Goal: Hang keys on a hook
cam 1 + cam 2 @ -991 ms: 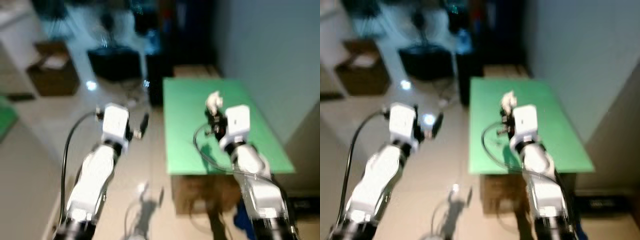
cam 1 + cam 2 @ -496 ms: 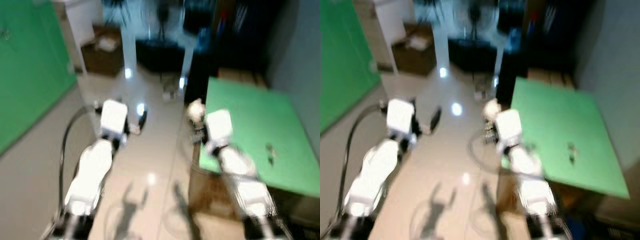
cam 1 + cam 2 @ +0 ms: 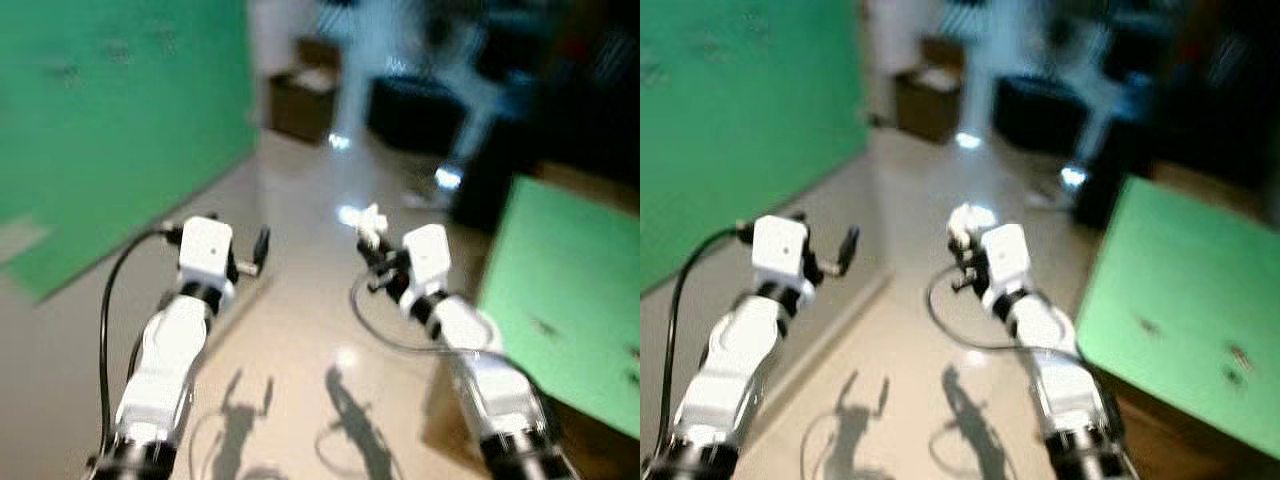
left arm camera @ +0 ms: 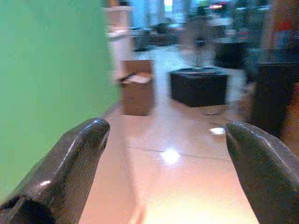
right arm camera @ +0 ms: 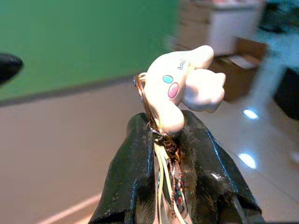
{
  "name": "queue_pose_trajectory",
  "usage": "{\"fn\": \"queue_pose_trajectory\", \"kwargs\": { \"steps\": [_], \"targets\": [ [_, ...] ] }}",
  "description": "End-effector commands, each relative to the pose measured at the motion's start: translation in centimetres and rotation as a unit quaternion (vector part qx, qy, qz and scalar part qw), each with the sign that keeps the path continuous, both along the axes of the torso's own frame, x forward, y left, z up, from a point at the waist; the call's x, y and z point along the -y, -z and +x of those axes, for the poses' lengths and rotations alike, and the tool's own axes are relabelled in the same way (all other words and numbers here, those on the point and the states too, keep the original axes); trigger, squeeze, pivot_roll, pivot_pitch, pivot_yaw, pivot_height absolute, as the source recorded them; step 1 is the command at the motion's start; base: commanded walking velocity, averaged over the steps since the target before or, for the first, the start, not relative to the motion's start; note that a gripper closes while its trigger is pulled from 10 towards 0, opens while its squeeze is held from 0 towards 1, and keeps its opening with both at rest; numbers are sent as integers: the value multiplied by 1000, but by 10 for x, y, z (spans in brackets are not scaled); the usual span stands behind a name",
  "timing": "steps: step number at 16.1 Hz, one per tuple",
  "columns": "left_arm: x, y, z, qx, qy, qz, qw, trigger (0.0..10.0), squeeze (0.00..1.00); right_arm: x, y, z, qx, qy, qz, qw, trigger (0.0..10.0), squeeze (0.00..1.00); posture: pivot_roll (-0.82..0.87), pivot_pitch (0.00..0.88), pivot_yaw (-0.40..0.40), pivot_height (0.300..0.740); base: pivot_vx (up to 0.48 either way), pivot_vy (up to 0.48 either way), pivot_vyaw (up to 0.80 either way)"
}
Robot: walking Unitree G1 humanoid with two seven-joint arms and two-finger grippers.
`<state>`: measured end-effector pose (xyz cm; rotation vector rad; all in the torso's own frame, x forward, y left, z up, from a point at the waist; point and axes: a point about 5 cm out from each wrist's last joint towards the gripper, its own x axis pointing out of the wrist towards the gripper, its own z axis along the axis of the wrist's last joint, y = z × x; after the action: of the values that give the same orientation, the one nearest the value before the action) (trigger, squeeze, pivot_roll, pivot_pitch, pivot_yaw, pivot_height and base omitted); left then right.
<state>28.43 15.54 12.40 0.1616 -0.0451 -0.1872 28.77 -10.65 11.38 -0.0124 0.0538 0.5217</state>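
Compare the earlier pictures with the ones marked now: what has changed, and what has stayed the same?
The view has swung left: the green table slid to the right edge and a green wall came in. The right gripper stays shut on the keys; the left gripper stays open.

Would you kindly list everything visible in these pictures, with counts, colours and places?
Keys: one bunch with a white cartoon-animal charm, clamped in the right gripper.
Green wall: one, on the robot's left.
Green table: one, on the robot's right, with small dark items too blurred to identify.
Cardboard box: one, brown, on the floor by the far end of the green wall.
Dark low unit: one, black, on the floor beyond the box.
Floor: beige, glossy, ahead of the robot.
Right gripper: shut on the keys, raised over the floor.
Left gripper: open, empty.
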Motion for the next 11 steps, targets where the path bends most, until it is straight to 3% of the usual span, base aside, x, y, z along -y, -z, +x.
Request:
{"fn": "queue_pose_trajectory", "kwargs": {
  "steps": [1,5,9,11],
  "targets": [
    [9,-4,0,12,9,3,1000,10000,0,9,-2,1,3,13,-4,1000,10000,0,3,0,-51,740,0,0,800],
    [1,-4,-3,14,-19,14,1000,10000,0,15,12,1,-24,49,-13,998,10000,0,40,0,-83,740,0,0,800],
    [1,-4,0,8,-26,5,1000,10000,0,10,7,6,-11,52,-21,998,10000,0,17,0,-63,740,0,-381,800],
    [9,-4,3,7,-14,16,1000,10000,0,16,9,3,-12,66,-28,997,10000,0,6,0,-52,740,0,-472,800]
  ]
}}
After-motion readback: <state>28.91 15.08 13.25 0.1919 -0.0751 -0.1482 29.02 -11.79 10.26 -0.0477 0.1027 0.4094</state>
